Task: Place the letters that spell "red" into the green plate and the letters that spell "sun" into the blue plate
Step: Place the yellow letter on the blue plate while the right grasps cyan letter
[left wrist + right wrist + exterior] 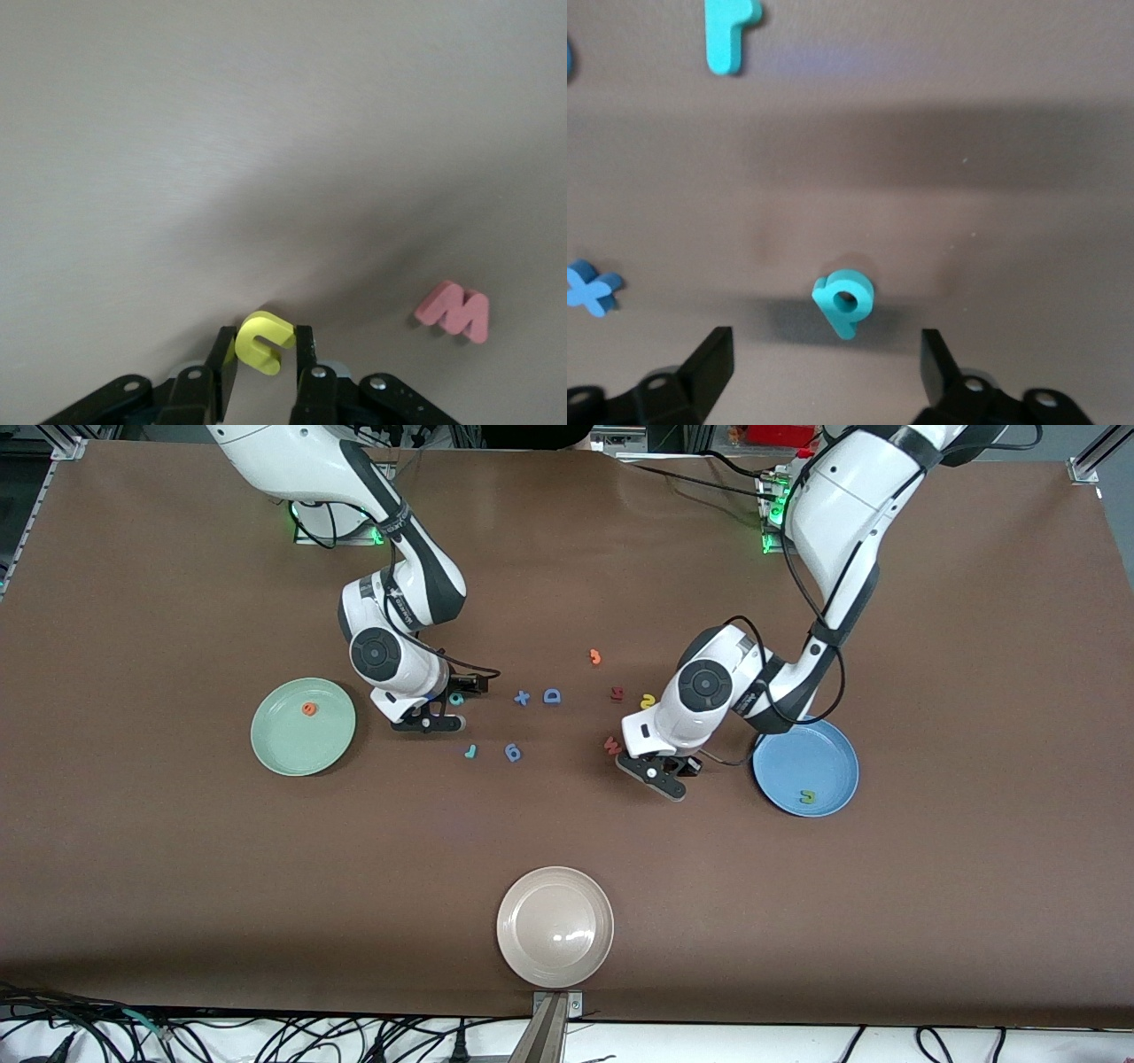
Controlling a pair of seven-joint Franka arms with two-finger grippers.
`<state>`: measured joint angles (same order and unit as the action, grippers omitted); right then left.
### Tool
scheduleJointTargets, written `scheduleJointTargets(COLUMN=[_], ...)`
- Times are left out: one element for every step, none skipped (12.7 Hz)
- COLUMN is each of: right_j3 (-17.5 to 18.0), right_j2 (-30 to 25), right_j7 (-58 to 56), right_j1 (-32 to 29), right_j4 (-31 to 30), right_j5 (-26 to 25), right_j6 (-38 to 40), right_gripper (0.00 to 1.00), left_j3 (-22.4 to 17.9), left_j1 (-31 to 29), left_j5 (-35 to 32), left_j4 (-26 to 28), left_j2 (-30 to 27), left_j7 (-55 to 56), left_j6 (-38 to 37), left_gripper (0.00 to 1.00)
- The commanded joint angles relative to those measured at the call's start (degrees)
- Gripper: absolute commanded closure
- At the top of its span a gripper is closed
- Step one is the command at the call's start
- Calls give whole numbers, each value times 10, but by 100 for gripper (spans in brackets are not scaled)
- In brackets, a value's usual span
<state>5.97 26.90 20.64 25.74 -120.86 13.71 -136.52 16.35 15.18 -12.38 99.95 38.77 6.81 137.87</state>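
Brown counter [177, 886]: orange e [308, 709] in green plate [275, 753], olive u [807, 796] in blue plate [837, 757]. Left hand [264, 354] pinches yellow n [262, 340] at plate's 9 o'clock; right hand [824, 367] spread around teal d [845, 301]. Teal r [470, 752], yellow s [648, 702] remain

We see one letter [308, 709] in the plate [275, 744] at the right arm's end, and another letter [806, 796] in the plate [828, 753] at the left arm's end. A third plate [523, 948] lies nearest the camera.
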Motion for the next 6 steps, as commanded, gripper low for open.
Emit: scheduleJointTargets(right_j3=[-3, -3, -3, -3, -4, -4], right_j2=[4, 7, 7, 6, 6, 7], right_j7=[4, 10, 23, 26, 30, 33], right_j1=[6, 8, 9, 12, 12, 12], right_j4=[-12, -16, -16, -16, -16, -16], right_j5=[-2, -2, -4, -10, -13, -20], right_j6=[-30, -43, -50, -50, -50, -50], right_gripper=[16, 20, 20, 21, 27, 28], left_j3=[2, 2, 2, 2, 2, 2], left_j1=[-32, -58, -80, -101, -132, -161], left_j5=[-17, -16, -15, -15, -15, -15], left_j4=[9, 9, 9, 10, 10, 12], left_j2=[-44, -52, -57, -65, -68, -70], left_j7=[-61, -113, -160, -194, -239, -285], left_j6=[-55, -73, -86, -98, -110, -114], left_gripper=[96, 94, 92, 90, 90, 90])
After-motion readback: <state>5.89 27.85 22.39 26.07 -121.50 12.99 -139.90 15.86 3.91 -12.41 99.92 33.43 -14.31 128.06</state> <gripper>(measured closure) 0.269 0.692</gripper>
